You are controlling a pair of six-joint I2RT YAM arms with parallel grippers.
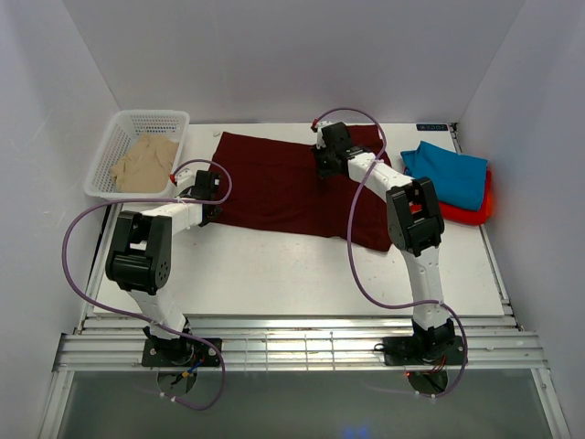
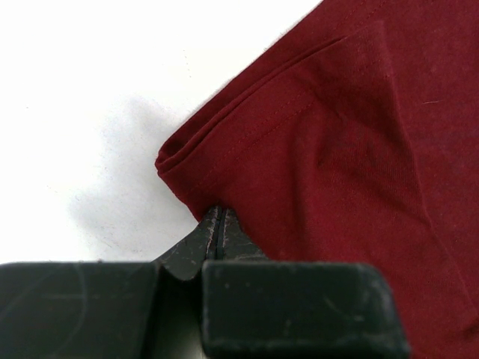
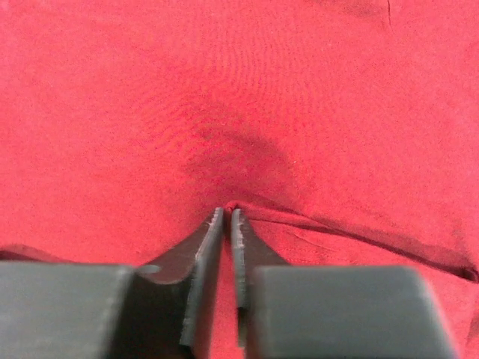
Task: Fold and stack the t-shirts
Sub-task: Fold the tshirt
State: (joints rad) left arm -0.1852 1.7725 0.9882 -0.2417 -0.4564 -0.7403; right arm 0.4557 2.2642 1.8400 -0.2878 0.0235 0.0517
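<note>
The dark maroon t-shirt (image 2: 337, 164) is soft, matt knit cloth with a stitched hem. The fingers (image 2: 196, 245) look like black matt plastic, a little scratched. The surface (image 1: 302, 270) is white and smooth. The basket (image 1: 102, 160) is white plastic mesh.

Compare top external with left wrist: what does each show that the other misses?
Top external only: the basket holding the beige t-shirt, the teal-blue t-shirt lying on the red-orange t-shirt, and the right end effector down on the cloth. Left wrist only: the left end effector shut, pinching a layered hem edge. Both: the maroon t-shirt and the white table.
</note>
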